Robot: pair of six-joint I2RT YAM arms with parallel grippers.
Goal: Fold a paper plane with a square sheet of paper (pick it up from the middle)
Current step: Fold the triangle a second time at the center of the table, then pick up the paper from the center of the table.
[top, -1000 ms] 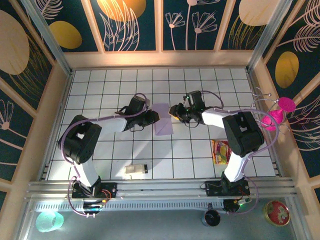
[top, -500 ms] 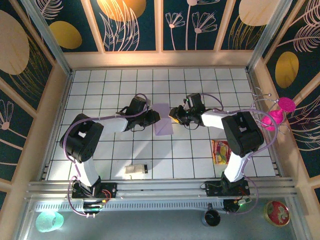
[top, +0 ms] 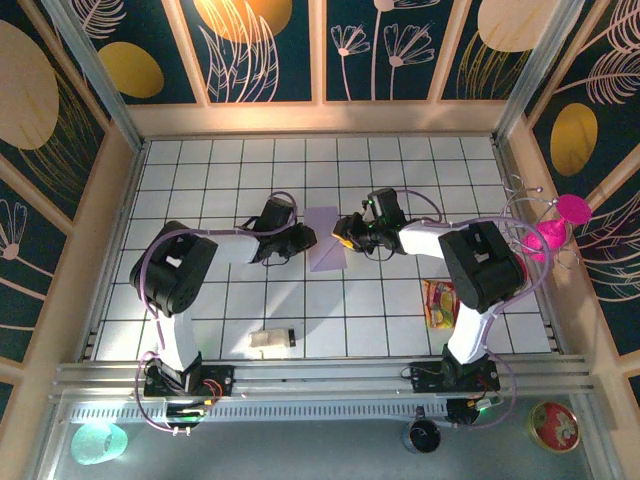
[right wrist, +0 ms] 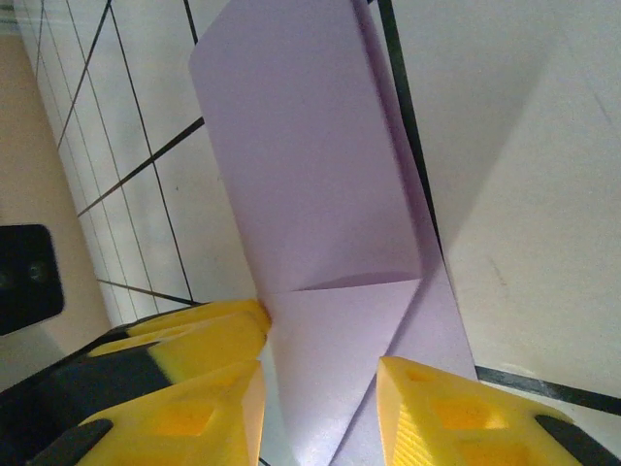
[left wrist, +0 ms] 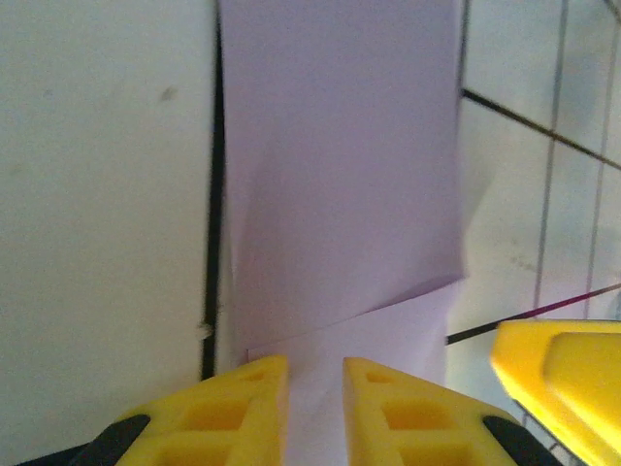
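The pale lilac sheet of paper (top: 325,238) lies folded into a narrow strip on the tiled table, between my two grippers. My left gripper (top: 306,238) is at its left edge. In the left wrist view its yellow fingers (left wrist: 315,374) stand a narrow gap apart over the paper (left wrist: 340,175), where a slanted flap edge crosses. My right gripper (top: 343,234) is at the paper's right edge. Its jaws (right wrist: 320,374) are open wider, straddling a triangular folded flap of the paper (right wrist: 310,175). No finished paper plane is in view.
A red-yellow snack packet (top: 440,303) lies at the right, near the right arm's base. A small white block with a black end (top: 272,340) sits near the front edge. The right gripper's yellow finger (left wrist: 558,369) shows at the lower right of the left wrist view.
The right gripper has crept a little to the left, closer over the paper's edge. The left arm's elbow has shifted slightly right; the paper has stayed put.
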